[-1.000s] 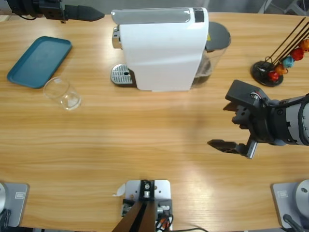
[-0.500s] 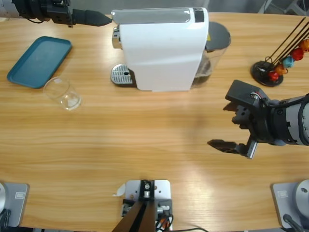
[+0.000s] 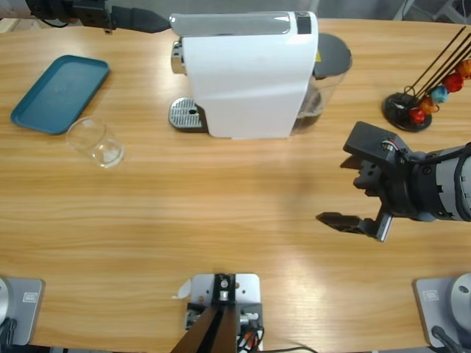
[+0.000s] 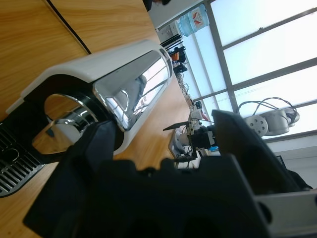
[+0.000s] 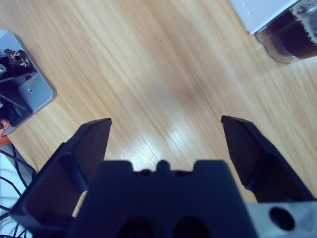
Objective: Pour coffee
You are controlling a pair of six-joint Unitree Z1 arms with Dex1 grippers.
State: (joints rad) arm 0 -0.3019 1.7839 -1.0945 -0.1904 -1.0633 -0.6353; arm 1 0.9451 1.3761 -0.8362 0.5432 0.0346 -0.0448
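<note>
No coffee shows in any view. The white coffee machine (image 3: pixel 246 77) stands at the back middle of the table, with a silver lid (image 3: pixel 228 24) and a metal drip grille (image 3: pixel 185 114) at its left foot. My left gripper (image 3: pixel 158 20) hangs open at the lid's left end. In the left wrist view the gripper (image 4: pixel 163 124) faces the chrome front of the machine (image 4: pixel 133 89). A clear empty glass (image 3: pixel 96 142) sits on the table left of the machine. My right gripper (image 3: pixel 346 200) is open over bare wood at the right (image 5: pixel 166 124).
A teal tray (image 3: pixel 59 92) lies at the back left, just behind the glass. A black capsule stand (image 3: pixel 416 103) with red, orange and blue capsules is at the back right. The machine's dark tank (image 3: pixel 324 81) juts out on its right side (image 5: pixel 290 42).
My left gripper has slid a little to the right, up to the left end of the machine's lid. The right arm and the glass have not moved.
</note>
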